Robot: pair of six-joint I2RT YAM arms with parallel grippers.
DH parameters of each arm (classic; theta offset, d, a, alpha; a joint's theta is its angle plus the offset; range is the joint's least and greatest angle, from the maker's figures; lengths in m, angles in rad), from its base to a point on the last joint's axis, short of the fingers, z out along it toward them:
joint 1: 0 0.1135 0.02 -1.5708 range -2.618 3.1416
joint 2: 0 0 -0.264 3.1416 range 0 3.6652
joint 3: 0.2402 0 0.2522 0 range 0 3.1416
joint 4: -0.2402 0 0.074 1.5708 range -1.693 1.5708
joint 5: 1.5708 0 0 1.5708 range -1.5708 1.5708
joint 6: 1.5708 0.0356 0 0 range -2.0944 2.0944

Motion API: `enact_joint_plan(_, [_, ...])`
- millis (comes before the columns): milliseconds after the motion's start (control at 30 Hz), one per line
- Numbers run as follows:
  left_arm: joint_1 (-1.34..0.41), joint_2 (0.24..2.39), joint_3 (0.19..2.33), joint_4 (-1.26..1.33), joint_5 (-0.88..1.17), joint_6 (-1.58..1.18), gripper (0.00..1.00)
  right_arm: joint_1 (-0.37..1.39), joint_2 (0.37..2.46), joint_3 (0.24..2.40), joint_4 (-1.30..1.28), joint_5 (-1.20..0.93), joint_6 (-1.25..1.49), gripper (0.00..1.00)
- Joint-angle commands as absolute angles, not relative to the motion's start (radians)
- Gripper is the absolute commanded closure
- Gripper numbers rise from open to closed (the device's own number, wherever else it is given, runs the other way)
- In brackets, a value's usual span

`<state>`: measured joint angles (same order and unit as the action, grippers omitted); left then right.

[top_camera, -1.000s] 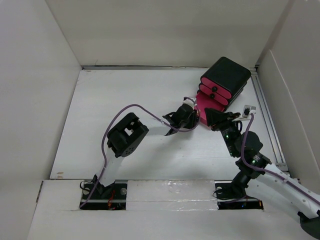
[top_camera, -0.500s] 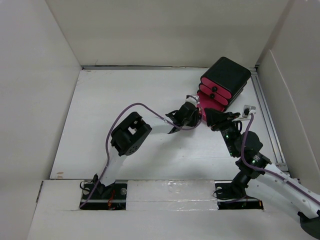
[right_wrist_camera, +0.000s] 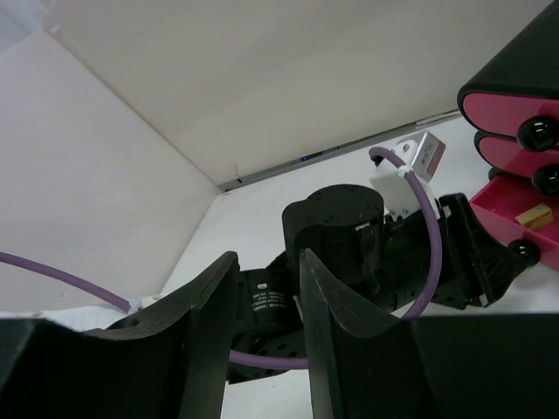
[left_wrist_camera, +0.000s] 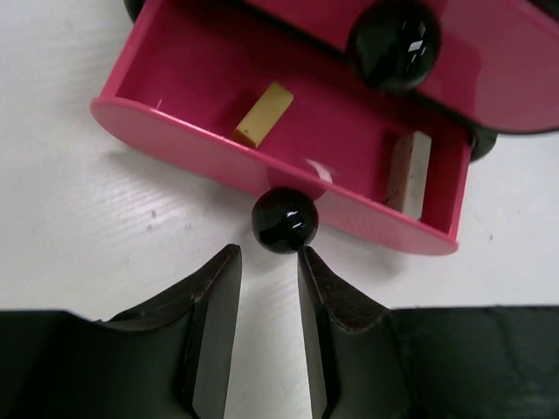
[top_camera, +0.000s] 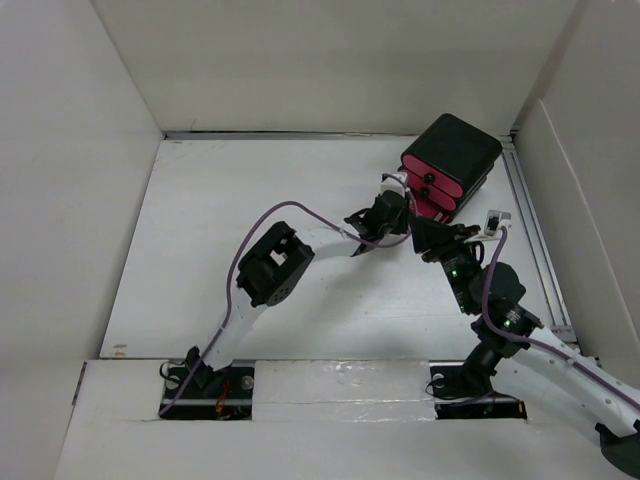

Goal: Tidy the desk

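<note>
While the white desk point(top_camera: 200, 230) fills the floor of the view, the left gripper point(left_wrist_camera: 269, 253), fingers slightly parted and empty, is pushing against the black knob point(left_wrist_camera: 285, 220) on the open pink drawer point(left_wrist_camera: 201, 87); to its right, the right gripper point(right_wrist_camera: 268, 262) stands part-open, holding nothing.

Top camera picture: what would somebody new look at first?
Probably the small black box with three bright pink drawers at the far right of the matte white desk, the brightest thing here. Its bottom drawer is pulled open, with a little yellowish block inside. The left arm's black fingers sit slightly apart, pushing against that drawer's round black knob.
</note>
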<state>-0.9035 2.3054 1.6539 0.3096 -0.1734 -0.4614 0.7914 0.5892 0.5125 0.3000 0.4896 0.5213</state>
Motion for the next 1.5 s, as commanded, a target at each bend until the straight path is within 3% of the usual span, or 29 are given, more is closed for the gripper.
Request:
enact_joint_plan(0, [-0.908, 2.331, 1.749, 0.336, -0.232, -0.471, 0.71, 0.785, 0.581, 0.535, 0.339, 0.489, 0.526, 0.60])
enact_joint_plan(567, [-0.908, 2.508, 1.999, 0.281, -0.242, -0.506, 0.54, 0.785, 0.577, 0.535, 0.339, 0.500, 0.526, 0.60])
enact_joint_plan(900, [-0.908, 2.560, 2.088, 0.273, -0.230, -0.546, 0.36, 0.785, 0.575, 0.532, 0.339, 0.500, 0.523, 0.60])
enact_joint_plan(1300, [-0.890, 2.597, 2.154, 0.273, -0.215, -0.586, 0.30, 0.785, 0.569, 0.532, 0.337, 0.508, 0.522, 0.60])
enact_joint_plan(1400, [-0.890, 2.560, 2.082, 0.305, -0.196, -0.586, 0.30, 0.785, 0.569, 0.532, 0.336, 0.508, 0.522, 0.60])
enact_joint_plan(1467, [-0.890, 2.511, 2.005, 0.366, -0.190, -0.587, 0.22, 0.785, 0.572, 0.532, 0.337, 0.508, 0.520, 0.60])
